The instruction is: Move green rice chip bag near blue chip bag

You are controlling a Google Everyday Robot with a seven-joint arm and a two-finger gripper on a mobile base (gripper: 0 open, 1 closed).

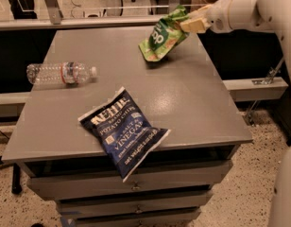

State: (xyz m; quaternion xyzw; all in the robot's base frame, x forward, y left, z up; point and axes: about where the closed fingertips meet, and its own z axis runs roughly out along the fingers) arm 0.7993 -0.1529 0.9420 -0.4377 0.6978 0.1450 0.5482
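**While Pinched at Its Top Edge, Hung Well Beyond the blue chip bag (123,130)**

Held by the gripper (184,22) at its upper right edge: the green rice chip bag (159,40). Jaws closed narrow on the crinkled foil, cream fingers (195,24) pressed to either side of it. Placed well beyond the blue chip bag and to its right, over the far right part of the table (202,103). Hanging tilted, dark green oval with white letters turned to the camera, lower end slanting down and leftward. Shadowed underneath; cannot tell whether the lowest corner touches the tabletop or hangs just above it. Reached from the right of the blue chip bag by the white arm (242,12), stretched roughly level across the far right corner.

Lying flat at the near edge of the table: the blue chip bag itself, turned diagonally, white lettering upward, one lower corner poking past the front lip over the drawers (183,186). Well apart from the green rice chip bag, grey tabletop between.

Left of the blue chip bag and somewhat farther back: a clear water bottle (60,73), on its side, cap pointing right. Apart from both bags.
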